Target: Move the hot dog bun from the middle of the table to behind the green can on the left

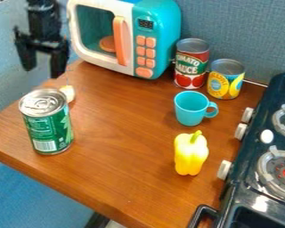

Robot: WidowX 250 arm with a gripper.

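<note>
The black gripper [43,62] hangs at the upper left, beside the toy microwave [149,42], with its two fingers spread apart and nothing between them. Below it, a green can [48,124] stands upright near the table's left edge. A small pale object [67,93], partly hidden, lies just behind the can. A teal cup [190,109] stands upright right of the table's middle, its handle to the right. In front of the cup a yellow pepper [190,153] stands with its stem up.
A tomato sauce can [191,64] and a shorter yellow can [225,80] stand by the back wall, right of the microwave. The black toy stove [240,196] borders the wooden table [124,164] on the right. An orange round piece shows inside the microwave.
</note>
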